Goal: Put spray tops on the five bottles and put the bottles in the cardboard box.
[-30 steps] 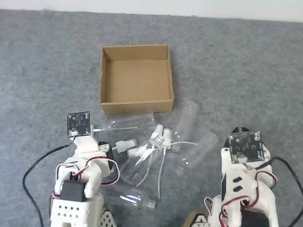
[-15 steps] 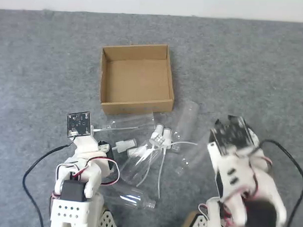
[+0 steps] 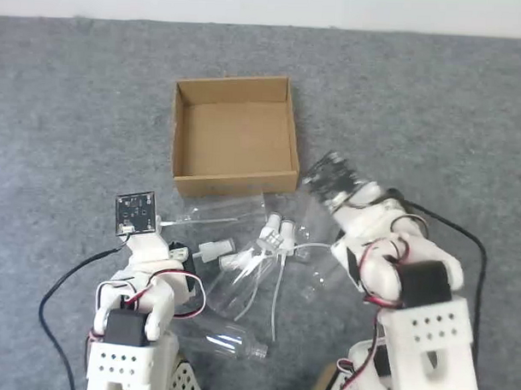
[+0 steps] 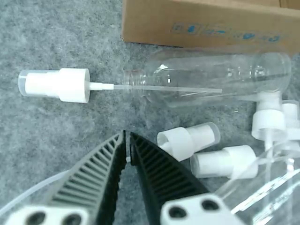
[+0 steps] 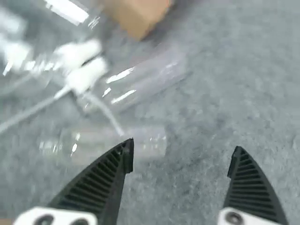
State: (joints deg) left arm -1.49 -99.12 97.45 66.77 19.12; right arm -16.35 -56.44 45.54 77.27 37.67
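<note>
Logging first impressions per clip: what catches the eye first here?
A jumble of clear bottles and loose white spray tops lies on the grey carpet, right beside the open cardboard box. The right gripper hangs wide open over the bottles, while the left gripper is shut beside the spray tops.

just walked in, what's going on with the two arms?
Early in the job. The cardboard box holds no bottles; the clear bottles and white spray tops lie loose in a pile on the grey carpet in front of it, and no top looks fitted. The right hand is open, low over a bottle at the pile's side. The left hand is shut on nothing, near a loose spray top.
</note>
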